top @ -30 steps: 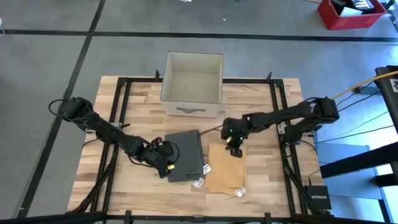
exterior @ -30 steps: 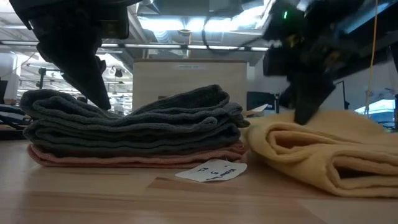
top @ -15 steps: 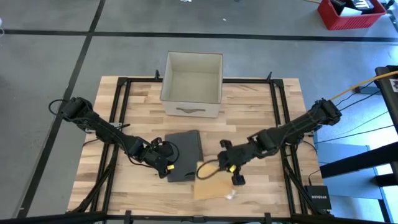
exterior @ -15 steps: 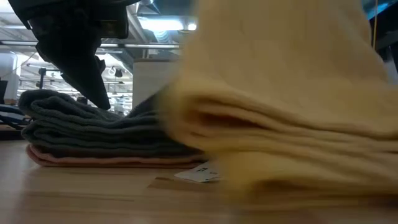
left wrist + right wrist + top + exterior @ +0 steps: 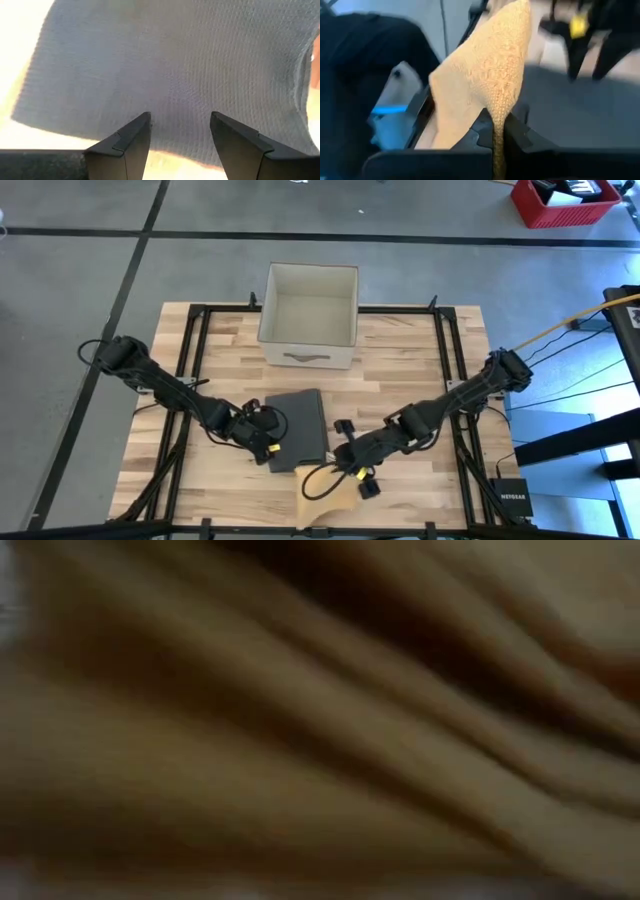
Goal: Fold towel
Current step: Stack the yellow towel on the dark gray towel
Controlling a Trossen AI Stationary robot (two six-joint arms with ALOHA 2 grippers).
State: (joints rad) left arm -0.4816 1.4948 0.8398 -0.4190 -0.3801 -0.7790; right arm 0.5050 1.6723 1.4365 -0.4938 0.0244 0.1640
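Towel: yellow towel (image 5: 325, 488) is gripped at the near table edge, just under and beside the right gripper (image 5: 352, 472); a pinched edge stands up between the fingers in the right wrist view, and cloth fills the low view
Right gripper: pressed together on the yellow towel
Left gripper: left gripper (image 5: 180, 131) is spread, nothing held, resting over the grey towel stack (image 5: 298, 428), which lies directly ahead of its fingers
Stack: folded grey cloth lies between the two grippers
Box: open box (image 5: 310, 312) sits well beyond both grippers
Progress: the yellow towel is judged folded but not yet stacked; placing remains
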